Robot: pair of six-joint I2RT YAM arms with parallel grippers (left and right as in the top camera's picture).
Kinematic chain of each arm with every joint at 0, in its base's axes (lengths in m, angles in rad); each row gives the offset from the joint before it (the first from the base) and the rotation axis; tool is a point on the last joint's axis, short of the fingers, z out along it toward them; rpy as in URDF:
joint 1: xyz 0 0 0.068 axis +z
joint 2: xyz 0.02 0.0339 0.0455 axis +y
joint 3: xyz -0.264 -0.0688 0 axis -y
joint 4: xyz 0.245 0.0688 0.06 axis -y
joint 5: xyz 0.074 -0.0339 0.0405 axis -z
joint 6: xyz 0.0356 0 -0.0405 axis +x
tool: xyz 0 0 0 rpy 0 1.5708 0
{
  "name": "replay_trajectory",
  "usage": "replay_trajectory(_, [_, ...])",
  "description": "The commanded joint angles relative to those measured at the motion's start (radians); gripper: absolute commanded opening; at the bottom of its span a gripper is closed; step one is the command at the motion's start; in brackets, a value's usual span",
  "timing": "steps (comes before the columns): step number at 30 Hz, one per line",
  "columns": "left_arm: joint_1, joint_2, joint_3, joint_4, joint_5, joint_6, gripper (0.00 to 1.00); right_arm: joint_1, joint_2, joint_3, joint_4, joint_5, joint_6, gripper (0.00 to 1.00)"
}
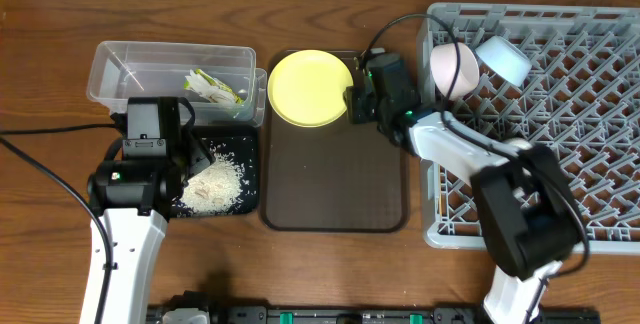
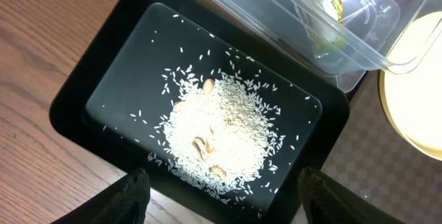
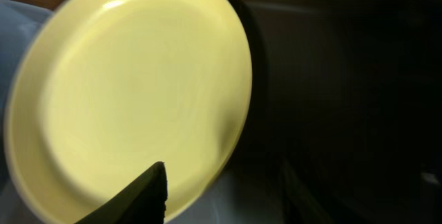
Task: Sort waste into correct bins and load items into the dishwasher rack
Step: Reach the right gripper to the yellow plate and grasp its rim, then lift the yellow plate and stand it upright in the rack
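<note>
The yellow plate [image 1: 310,86] lies at the far end of the brown serving tray [image 1: 335,179]. My right gripper [image 1: 352,99] is open at the plate's right rim; in the right wrist view one finger lies over the plate [image 3: 131,92] and the other beside it [image 3: 224,189]. My left gripper [image 2: 224,203] is open and empty above the black tray [image 2: 103,65], which holds rice scraps [image 2: 221,134]. The clear tub [image 1: 120,82] holds the yellow-green wrapper [image 1: 213,86]. The pink bowl [image 1: 452,67] and blue bowl [image 1: 503,57] stand in the grey rack [image 1: 560,144]. Cup and chopsticks are not visible.
The clear tub stands just behind the black tray and touches the plate's left side. The rack's left wall runs along the serving tray's right edge. Cables trail from both arms across the wooden table [image 1: 50,24].
</note>
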Motion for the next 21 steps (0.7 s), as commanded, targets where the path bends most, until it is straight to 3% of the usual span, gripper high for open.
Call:
replay_trajectory(1, [0.004,0.005,0.006,-0.003,-0.005,-0.01,0.72,0.022,0.059,0.004,0.03,0.017,0.08,0.49])
replay_trajectory(6, [0.004,0.013,0.006,-0.006,-0.005,-0.01,0.72,0.036,0.098,0.004,0.018,0.024,0.098,0.41])
replay_trajectory(10, [0.004,0.026,0.006,-0.011,-0.005,-0.01,0.72,0.032,0.088,0.004,-0.026,0.045,0.098,0.21])
replay_trajectory(16, [0.004,0.047,0.006,-0.011,-0.005,-0.01,0.72,-0.006,-0.01,0.004,-0.122,0.103,0.072,0.02])
replay_trajectory(21, [0.004,0.05,0.006,-0.011,-0.005,-0.01,0.72,-0.055,-0.172,0.004,-0.261,0.188,-0.058,0.01])
